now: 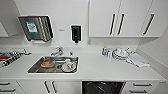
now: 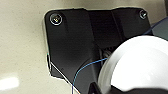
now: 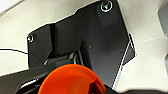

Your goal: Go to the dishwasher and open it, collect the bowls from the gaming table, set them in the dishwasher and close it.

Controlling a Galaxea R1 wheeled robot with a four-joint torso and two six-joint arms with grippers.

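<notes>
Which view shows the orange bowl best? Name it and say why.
The right wrist view: the orange bowl sits large and close by the right arm's dark plate. The left wrist view has a white bowl instead, and the head view looks at the sink and counter.

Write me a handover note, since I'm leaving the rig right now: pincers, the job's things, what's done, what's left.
Left pincer: grip unclear; a white round object sits close by its wrist camera.
Right pincer: grip unclear; the orange-red bowl sits close by its wrist camera.
Dishwasher: under the counter straight ahead, dark interior showing, so seemingly open.
Done: the opening, apparently, and the orange-red bowl fetched.
Left: load bowls, close.
</notes>
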